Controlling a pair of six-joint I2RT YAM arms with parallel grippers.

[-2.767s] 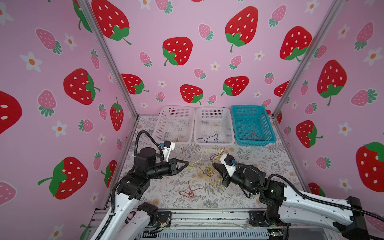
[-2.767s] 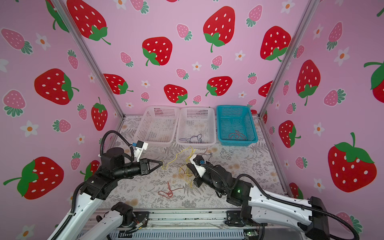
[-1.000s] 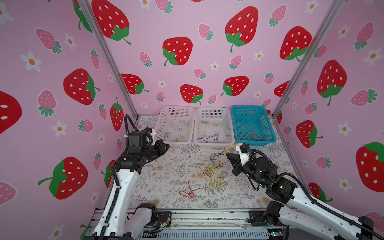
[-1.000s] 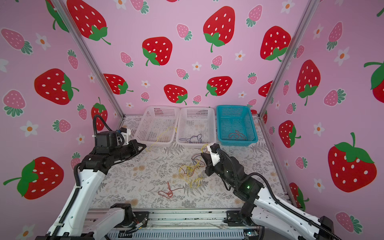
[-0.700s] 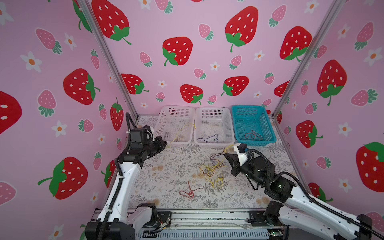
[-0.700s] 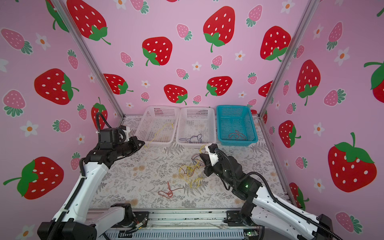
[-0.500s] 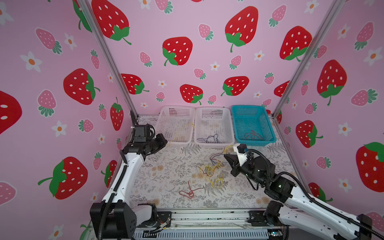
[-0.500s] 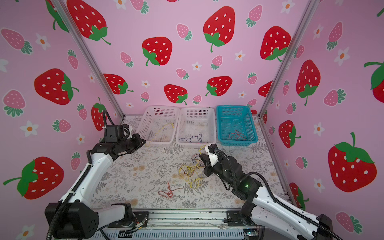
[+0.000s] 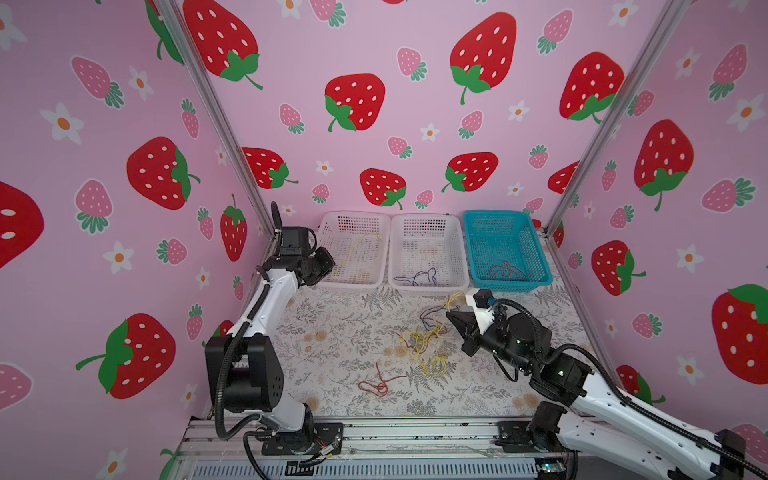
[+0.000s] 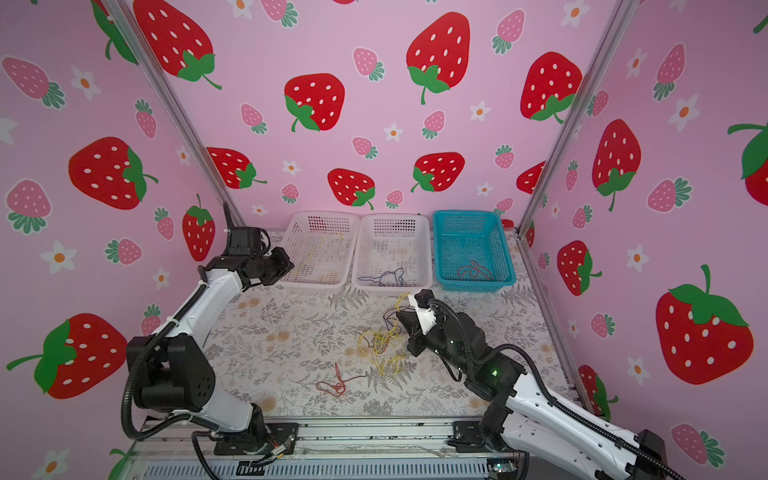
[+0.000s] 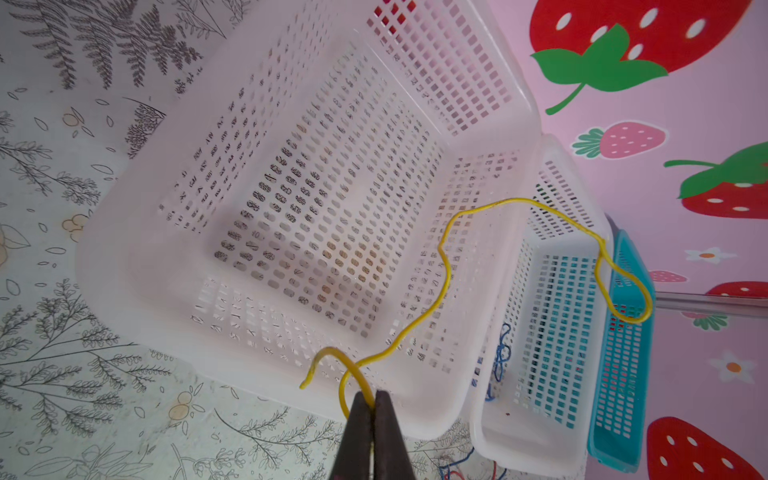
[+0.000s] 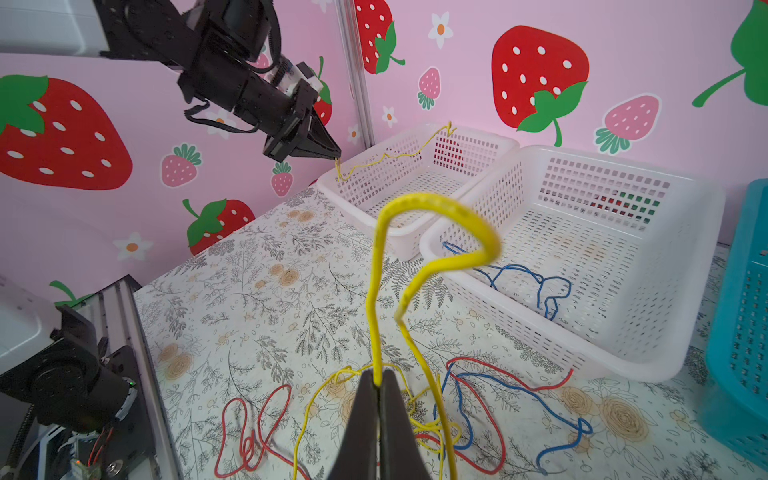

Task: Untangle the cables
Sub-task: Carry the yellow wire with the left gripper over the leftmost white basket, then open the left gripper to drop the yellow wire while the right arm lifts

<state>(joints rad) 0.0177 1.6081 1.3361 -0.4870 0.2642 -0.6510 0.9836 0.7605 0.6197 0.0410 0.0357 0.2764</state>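
My left gripper (image 9: 328, 266) (image 11: 372, 401) is shut on one end of a yellow cable (image 11: 444, 257). That cable arcs over the left white basket (image 9: 353, 215), as the right wrist view shows too (image 12: 390, 157). My right gripper (image 9: 451, 316) (image 12: 378, 380) is shut on another yellow cable (image 12: 436, 203) that loops up in front of its camera. Beneath it on the mat lies a tangle of yellow, red and blue cables (image 9: 424, 340) (image 10: 382, 345). A lone red cable (image 9: 376, 384) lies nearer the front edge.
Three baskets stand along the back wall. The middle white basket (image 9: 426, 216) holds a blue cable (image 9: 415, 276). The teal basket (image 9: 498, 212) holds a red cable (image 9: 505, 270). Pink strawberry walls close in both sides.
My left arm has stretched back toward the left white basket, carrying its yellow cable over it. The right gripper has hardly moved and keeps its hold.
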